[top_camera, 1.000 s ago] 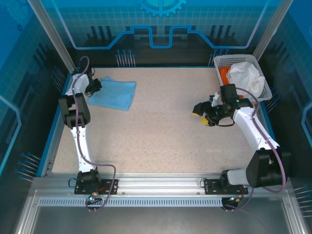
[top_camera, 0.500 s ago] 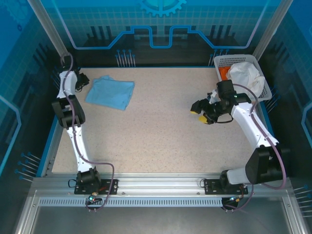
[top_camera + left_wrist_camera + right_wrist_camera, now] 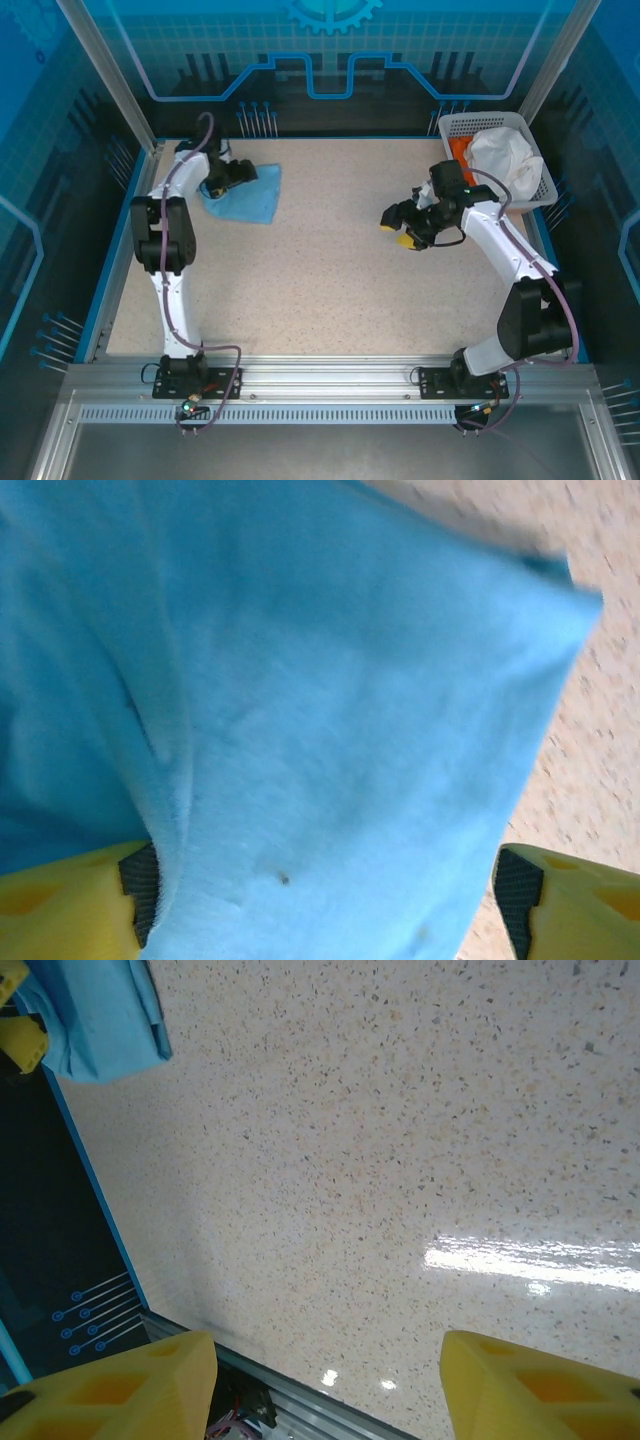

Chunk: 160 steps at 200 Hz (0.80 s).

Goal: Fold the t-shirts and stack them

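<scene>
A folded light blue t-shirt (image 3: 256, 200) lies at the back left of the table. My left gripper (image 3: 238, 177) hovers just over its near-left part, open. In the left wrist view the blue cloth (image 3: 330, 700) spreads between the two wide-apart yellow fingers (image 3: 70, 905), with the left gripper (image 3: 325, 885) not closed on it. My right gripper (image 3: 396, 230) hangs open over bare table right of centre, nothing between its fingers (image 3: 110, 1390). The right wrist view has the right gripper (image 3: 325, 1385) above the table and the blue t-shirt (image 3: 100, 1010) far off. A white t-shirt (image 3: 512, 155) and an orange one (image 3: 458, 150) sit in the basket.
The white lattice basket (image 3: 480, 120) stands in the back right corner. The speckled table (image 3: 320, 280) has a blue rim along its edges. The table's near edge and a metal rail (image 3: 300, 1400) run well away from the right gripper's fingers.
The left arm swung from the table's far left edge back over the blue t-shirt, which has shifted a little to the right. The right gripper drifted slightly left.
</scene>
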Tool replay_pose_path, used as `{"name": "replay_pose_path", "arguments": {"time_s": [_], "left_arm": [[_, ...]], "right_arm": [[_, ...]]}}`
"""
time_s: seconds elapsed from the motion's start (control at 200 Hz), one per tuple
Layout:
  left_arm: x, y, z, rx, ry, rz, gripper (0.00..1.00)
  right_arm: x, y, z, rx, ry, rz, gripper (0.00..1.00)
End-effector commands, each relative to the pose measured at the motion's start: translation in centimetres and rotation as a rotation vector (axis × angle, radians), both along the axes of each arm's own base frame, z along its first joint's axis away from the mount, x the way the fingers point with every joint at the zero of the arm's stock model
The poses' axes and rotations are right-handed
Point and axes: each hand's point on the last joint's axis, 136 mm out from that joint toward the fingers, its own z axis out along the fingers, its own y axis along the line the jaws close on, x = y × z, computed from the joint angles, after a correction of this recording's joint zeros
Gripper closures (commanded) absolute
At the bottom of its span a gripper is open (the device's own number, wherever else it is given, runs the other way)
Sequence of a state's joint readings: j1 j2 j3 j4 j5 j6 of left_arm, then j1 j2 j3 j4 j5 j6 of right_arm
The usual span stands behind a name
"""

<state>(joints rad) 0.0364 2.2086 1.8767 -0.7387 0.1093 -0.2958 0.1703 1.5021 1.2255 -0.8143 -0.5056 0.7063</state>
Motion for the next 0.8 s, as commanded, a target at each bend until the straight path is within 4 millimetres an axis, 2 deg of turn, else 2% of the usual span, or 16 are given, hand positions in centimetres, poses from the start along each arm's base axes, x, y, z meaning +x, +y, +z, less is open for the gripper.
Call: {"name": "replay_pose_path", "arguments": {"time_s": [0.0,0.055,0.195,0.38,0.57,0.63,0.695,0.795], "left_arm": [[-2.1,1.6,-2.4,0.056,0.103,0.032,0.07],[-2.5,1.9,-2.8,0.096,0.131,0.036,0.02],[-3.4,3.9,-2.3,0.222,0.155,0.085,0.01],[-5.1,9.7,-0.5,0.400,0.192,0.251,0.02],[-6.5,14.2,1.8,0.424,0.184,0.384,0.04],[-6.5,14.4,2.4,0.420,0.181,0.385,0.06],[-6.1,13.5,3.4,0.394,0.147,0.358,0.10],[-4.1,8.5,4.8,0.257,0.027,0.201,0.12]], "right_arm": [[0.1,0.8,-0.3,0.020,-0.007,0.031,0.38],[0.1,0.8,-0.4,0.021,-0.008,0.035,0.38],[-0.1,0.8,-0.5,0.027,-0.010,0.042,0.38],[-0.4,0.7,-0.8,0.035,-0.012,0.037,0.38],[-1.1,0.3,-1.1,0.037,-0.015,0.029,0.38],[-1.3,0.1,-1.2,0.038,-0.015,0.023,0.38],[-1.4,0.0,-1.3,0.041,-0.016,0.019,0.38],[-1.5,-0.2,-1.6,0.044,-0.015,0.013,0.38]]}}
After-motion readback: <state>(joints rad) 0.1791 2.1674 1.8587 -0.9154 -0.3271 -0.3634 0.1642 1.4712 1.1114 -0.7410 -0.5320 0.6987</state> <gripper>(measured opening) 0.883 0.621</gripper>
